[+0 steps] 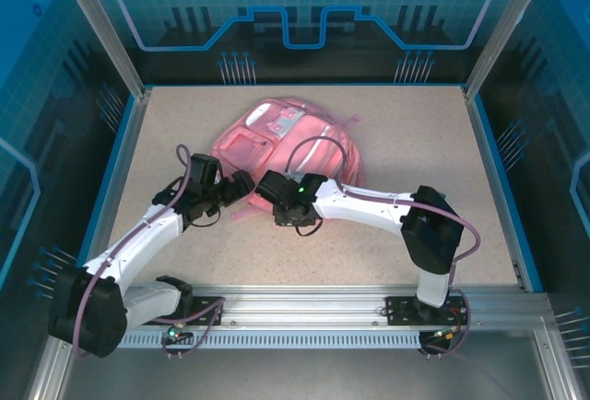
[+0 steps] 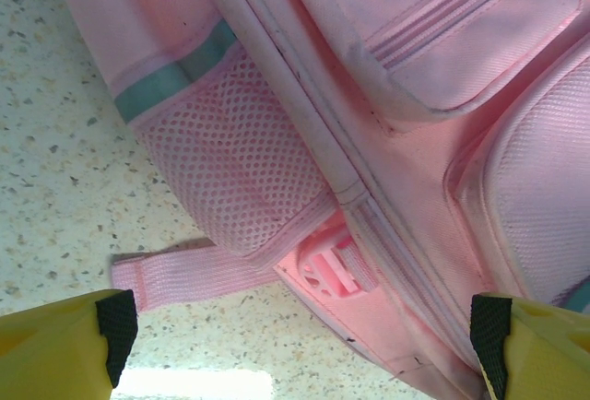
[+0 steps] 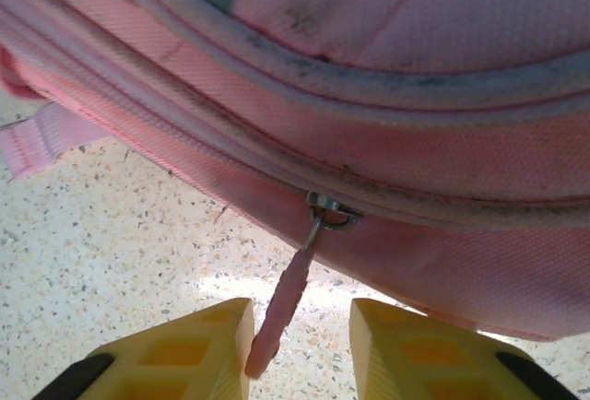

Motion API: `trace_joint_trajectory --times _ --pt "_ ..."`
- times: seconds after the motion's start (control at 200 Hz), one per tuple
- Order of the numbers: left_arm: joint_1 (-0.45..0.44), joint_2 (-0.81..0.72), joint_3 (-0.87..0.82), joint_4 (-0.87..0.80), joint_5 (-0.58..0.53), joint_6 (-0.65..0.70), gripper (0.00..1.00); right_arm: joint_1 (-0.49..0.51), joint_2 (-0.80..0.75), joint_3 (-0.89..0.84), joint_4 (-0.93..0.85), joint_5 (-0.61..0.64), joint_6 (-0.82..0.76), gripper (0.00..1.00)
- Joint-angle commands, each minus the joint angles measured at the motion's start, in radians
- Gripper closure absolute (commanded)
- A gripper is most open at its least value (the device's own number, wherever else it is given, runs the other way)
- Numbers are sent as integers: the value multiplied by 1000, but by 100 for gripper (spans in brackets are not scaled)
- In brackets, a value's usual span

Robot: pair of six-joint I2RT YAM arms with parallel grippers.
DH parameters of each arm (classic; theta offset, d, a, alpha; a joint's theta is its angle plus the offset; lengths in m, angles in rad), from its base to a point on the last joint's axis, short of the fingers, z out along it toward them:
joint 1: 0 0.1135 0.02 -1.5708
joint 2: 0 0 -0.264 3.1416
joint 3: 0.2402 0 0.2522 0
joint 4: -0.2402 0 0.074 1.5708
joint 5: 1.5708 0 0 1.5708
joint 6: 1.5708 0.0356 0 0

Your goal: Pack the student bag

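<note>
Right wrist view: right gripper (image 3: 300,331) straddles the zipper pull (image 3: 288,297) on the student bag (image 3: 396,170), not quite pinching it. Left gripper (image 2: 304,326) is spread wide. Bag looks zipped shut, so packing's barely started.

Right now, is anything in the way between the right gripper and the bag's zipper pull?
Nothing visible. The pull hangs from the bag, right between the right gripper's yellow fingers, which stand apart.
</note>
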Motion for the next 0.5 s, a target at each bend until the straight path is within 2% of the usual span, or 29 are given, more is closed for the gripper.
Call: trace_joint_trajectory --times 0.0,0.365,0.495 --pt "9 -20 -20 37 45 -38 5 -10 13 35 -29 6 10 72" --pt "8 -25 -61 125 144 -126 6 -10 -13 19 -49 50 -53 100" --pt "4 -18 -87 193 200 -174 8 0 -42 9 -9 60 -177 100"
